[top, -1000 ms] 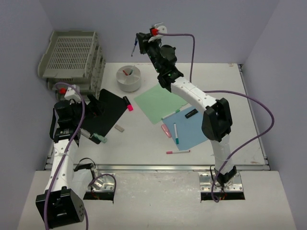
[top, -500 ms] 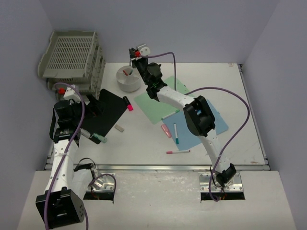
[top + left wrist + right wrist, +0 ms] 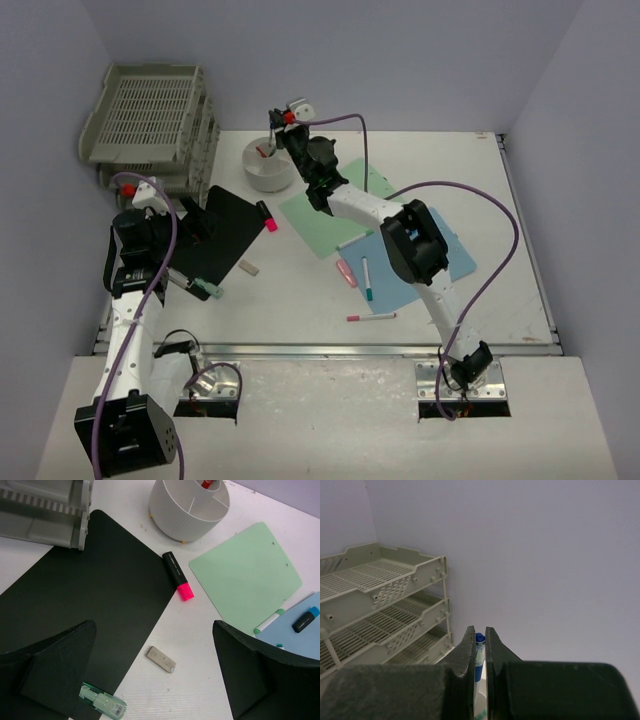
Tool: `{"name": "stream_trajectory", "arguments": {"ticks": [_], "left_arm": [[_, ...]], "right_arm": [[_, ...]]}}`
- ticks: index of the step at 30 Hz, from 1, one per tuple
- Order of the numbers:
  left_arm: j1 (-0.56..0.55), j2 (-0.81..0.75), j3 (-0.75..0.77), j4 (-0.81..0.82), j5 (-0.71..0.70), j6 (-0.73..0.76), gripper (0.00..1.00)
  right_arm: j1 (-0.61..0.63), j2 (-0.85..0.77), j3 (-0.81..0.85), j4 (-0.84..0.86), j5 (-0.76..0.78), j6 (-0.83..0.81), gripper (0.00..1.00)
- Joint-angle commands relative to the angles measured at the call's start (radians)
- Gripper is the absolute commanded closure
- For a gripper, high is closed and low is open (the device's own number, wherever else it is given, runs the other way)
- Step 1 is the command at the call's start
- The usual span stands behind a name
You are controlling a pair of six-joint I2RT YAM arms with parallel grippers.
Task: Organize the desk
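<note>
The right tool (image 3: 479,631) is clamping a slim blue-capped pen (image 3: 479,645) upright between its black fingers, over the round ribbed white holder (image 3: 268,165) near the grey slatted trays (image 3: 150,110). The left tool (image 3: 154,625) is standing wide open, gripping nothing, over a matte black sheet (image 3: 100,580). The flat white surface (image 3: 300,290) is lying beneath both arms, its metal rail running along the near edge.

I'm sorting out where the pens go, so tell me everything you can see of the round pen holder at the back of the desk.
The round pen holder is a low, off-white, plastic-looking tub with a ribbed wall and inner dividers forming compartments. It stands upright on the desk on small yellowish feet, between the stacked trays and the green sheet, touching neither. A red item sits in one compartment. The right gripper hangs above it, jaws shut on a blue-capped pen.
</note>
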Motion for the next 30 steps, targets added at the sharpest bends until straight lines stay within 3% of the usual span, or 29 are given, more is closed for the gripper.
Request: {"name": "stream_trajectory", "arguments": {"ticks": [1, 4, 7, 9, 10, 16, 23, 26, 30], "left_arm": [[0.002, 0.000, 0.022, 0.016, -0.018, 0.026, 0.00], [0.001, 0.008, 0.031, 0.003, -0.020, 0.036, 0.00], [0.002, 0.011, 0.031, -0.004, -0.028, 0.044, 0.00], [0.001, 0.010, 0.031, -0.006, -0.030, 0.049, 0.00], [0.001, 0.010, 0.032, -0.007, -0.030, 0.049, 0.00], [0.003, 0.002, 0.043, -0.009, -0.026, 0.047, 0.00], [-0.054, 0.010, 0.044, 0.035, -0.024, 0.060, 0.00], [-0.193, 0.057, 0.093, 0.052, -0.107, 0.190, 0.00], [-0.248, 0.165, 0.165, 0.032, 0.103, 0.480, 0.00]], "right_arm": [[0.001, 0.041, 0.028, 0.023, 0.004, 0.031, 1.00], [0.001, 0.055, 0.032, 0.011, -0.003, 0.040, 0.99], [0.001, 0.059, 0.026, 0.003, -0.031, 0.045, 0.83], [0.001, 0.053, 0.018, 0.001, -0.059, 0.043, 0.65], [0.001, 0.051, 0.015, -0.003, -0.063, 0.043, 0.64], [0.000, -0.117, -0.095, -0.011, -0.096, 0.035, 0.63], [-0.031, -0.422, -0.415, -0.113, -0.080, 0.015, 0.59], [-0.072, -0.566, -0.580, -0.211, -0.040, 0.033, 0.59], [-0.147, -0.718, -0.679, -0.403, -0.042, 0.093, 0.58]]}}
